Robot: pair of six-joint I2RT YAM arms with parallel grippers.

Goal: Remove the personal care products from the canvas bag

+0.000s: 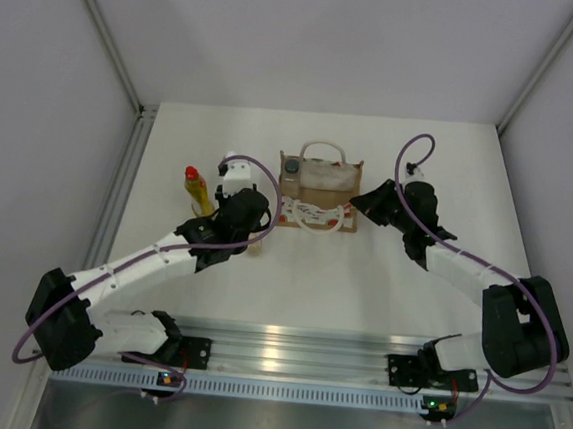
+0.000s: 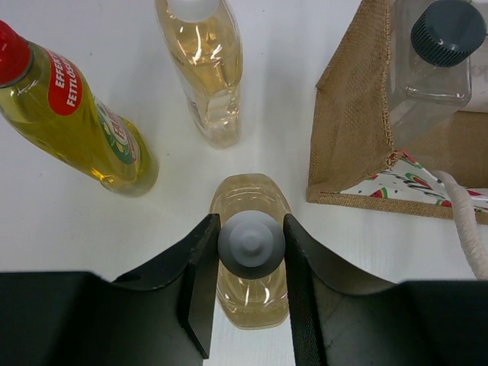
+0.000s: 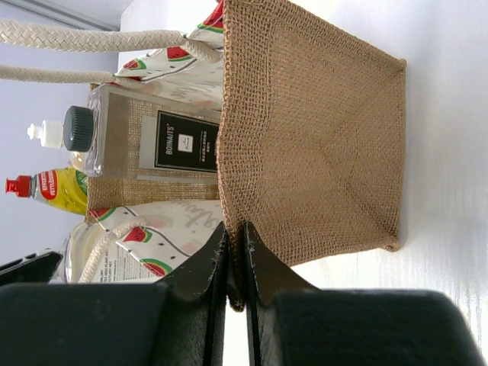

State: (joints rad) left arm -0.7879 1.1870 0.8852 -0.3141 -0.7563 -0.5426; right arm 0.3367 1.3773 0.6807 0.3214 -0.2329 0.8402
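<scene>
While the right pincer pinched the bag edge to steady it, the left pincer clamped the amber bottle by its cap.

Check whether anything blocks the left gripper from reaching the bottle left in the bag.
The left gripper is shut on an amber bottle by its cap, so it is occupied. Sideways, the canvas bag has its woven wall between the gripper and the pale bottle. From above, nothing visible covers that bottle; the bag's mouth is open.

Robot lab test cell, white table, plain panel walls, aluminium mounting rail
</scene>
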